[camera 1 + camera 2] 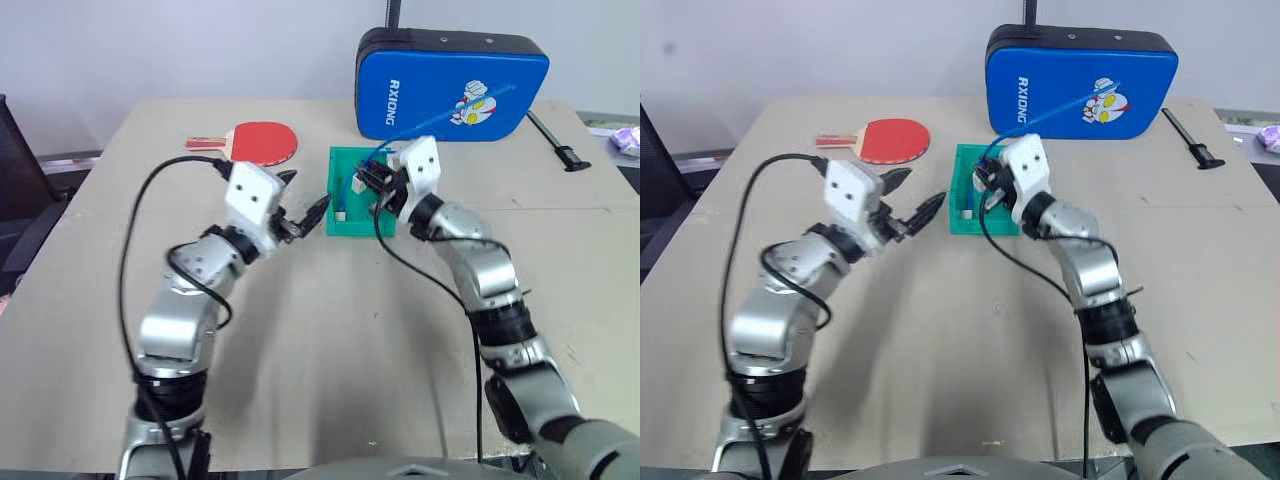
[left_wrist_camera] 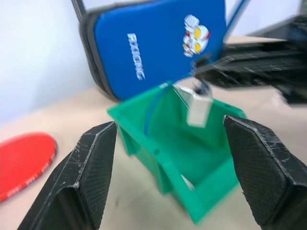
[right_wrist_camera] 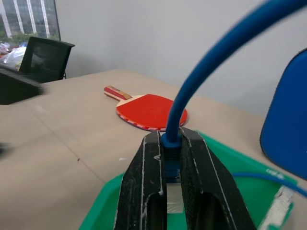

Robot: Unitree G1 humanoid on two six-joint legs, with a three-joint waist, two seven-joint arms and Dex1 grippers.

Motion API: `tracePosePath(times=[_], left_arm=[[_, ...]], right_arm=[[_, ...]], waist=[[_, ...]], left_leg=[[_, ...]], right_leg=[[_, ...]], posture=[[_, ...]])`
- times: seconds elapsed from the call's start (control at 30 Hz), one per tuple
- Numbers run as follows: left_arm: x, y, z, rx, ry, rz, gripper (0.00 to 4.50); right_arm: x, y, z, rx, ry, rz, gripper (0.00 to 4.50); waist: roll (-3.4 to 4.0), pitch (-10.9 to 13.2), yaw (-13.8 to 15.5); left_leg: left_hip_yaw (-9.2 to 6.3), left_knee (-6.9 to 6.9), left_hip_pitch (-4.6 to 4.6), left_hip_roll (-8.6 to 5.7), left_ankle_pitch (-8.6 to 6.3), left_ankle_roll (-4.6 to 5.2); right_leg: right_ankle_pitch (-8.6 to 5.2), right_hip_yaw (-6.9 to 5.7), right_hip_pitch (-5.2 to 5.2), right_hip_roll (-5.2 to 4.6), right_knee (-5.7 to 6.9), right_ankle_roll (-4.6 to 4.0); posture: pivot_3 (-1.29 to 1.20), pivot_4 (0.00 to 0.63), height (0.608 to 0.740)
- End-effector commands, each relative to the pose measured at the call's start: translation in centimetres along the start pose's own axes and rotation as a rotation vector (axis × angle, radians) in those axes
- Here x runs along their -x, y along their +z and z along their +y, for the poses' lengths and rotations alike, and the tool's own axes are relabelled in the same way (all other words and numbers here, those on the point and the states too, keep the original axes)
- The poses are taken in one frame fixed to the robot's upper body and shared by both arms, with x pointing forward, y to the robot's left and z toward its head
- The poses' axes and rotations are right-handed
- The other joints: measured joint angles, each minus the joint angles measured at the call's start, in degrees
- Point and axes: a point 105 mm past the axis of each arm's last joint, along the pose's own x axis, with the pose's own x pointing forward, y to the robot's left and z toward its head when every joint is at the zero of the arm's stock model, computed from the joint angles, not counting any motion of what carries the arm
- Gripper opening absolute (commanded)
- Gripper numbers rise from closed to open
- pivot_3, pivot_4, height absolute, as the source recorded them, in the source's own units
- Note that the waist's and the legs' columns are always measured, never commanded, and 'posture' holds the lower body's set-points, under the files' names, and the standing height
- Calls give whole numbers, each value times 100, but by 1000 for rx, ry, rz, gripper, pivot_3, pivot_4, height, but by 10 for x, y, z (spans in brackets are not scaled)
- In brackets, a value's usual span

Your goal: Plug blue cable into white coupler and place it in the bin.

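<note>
- Nearest the lens, the right gripper (image 3: 172,158) has its two black fingers clamped on the blue cable (image 3: 225,52), which arches up and away from the fingertips.
- Just below those fingertips hangs the white coupler (image 2: 199,109), joined to the cable's end and held over the inside of the green bin (image 1: 350,222).
- Left gripper (image 1: 303,205) stands with its fingers spread wide and empty, just beside the bin's near-left wall, pointing at it.
- Red table-tennis paddle (image 1: 262,142) lies on the table (image 1: 330,350) beyond the left gripper, near the bin but apart from it.
- Big blue padded case (image 1: 450,85) stands upright just beyond the right gripper and the bin; the cable's free end rises in front of it.
- Black strap piece (image 1: 560,145) lies well off to the right gripper's outer side.
- Nothing lies between the coupler and the bin's floor.
</note>
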Motion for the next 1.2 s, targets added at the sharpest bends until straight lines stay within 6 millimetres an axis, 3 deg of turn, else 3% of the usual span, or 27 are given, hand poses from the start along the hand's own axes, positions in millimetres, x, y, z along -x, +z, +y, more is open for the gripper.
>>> tracePosePath(times=[0.03,0.17,0.23,0.27,0.33,0.43,0.53,0.63,0.8,0.87,1.07,1.2], left_arm=[[10,22,4,15,-42,-9,3589],[17,29,9,26,-41,-9,3589],[19,27,11,20,-28,4,3627],[20,26,11,19,-28,11,3627],[22,22,9,5,-32,30,3627],[25,19,8,7,-29,40,3627],[30,15,7,6,-11,57,3627],[38,7,-1,5,-18,74,3627],[55,-21,-14,59,14,122,3627],[63,-41,-17,40,60,159,3627],[90,-97,-41,96,95,220,3627],[100,-114,-54,146,74,220,3627]], right_arm=[[-16,0,-21,-135,1,93,0],[-32,-13,-34,-204,-12,176,0],[-35,-16,-42,-191,-38,183,787],[-36,-17,-47,-195,-59,184,951],[-36,-19,-52,-201,-77,188,1853],[-35,-8,-59,-196,-90,141,3336],[-24,1,-67,-176,-94,99,4449],[9,8,-69,-146,-61,36,4449],[74,19,-48,-85,49,-68,4449],[105,7,-46,-92,41,-75,4449],[203,-79,-27,-35,142,248,4449],[228,-96,-21,-83,149,291,4449]], waist=[[-2,3,-5],[-1,6,-2],[0,6,-10],[0,7,-10],[0,7,-10],[-1,7,-11],[0,7,-3],[0,6,21],[1,7,38],[2,7,10],[6,4,77],[8,18,54]], left_leg=[[1,0,0,-1,0,0],[-1,-1,-1,-5,2,-3],[-8,-9,-4,-6,1,-4],[-6,-14,-8,-9,1,-4],[-8,-15,-29,-6,1,-5],[-5,-18,-41,-7,1,-6],[-6,-14,-41,-8,2,-6],[-12,-9,-40,-10,2,-7],[-27,-14,-46,-20,1,-6],[-19,-14,-39,-20,1,-6],[-18,-11,8,-17,-14,23],[25,-10,61,-19,-13,29]], right_leg=[[0,2,0,0,2,0],[0,0,-1,2,-3,-1],[0,0,-1,1,-8,-1],[0,2,-4,1,-12,-1],[0,4,-20,-2,-7,0],[1,9,-36,-15,23,0],[0,12,-37,-21,32,0],[0,12,-36,-23,39,0],[0,6,-36,-54,36,2],[-1,9,-36,-55,16,2],[-2,7,15,-49,-9,0],[-15,38,43,-37,-9,-22]], posture=[[0,150,681],[0,150,681],[0,150,681],[0,150,681],[0,150,681],[0,150,681],[0,150,681],[0,150,681],[0,150,681],[0,150,681],[0,150,681],[0,150,681]])
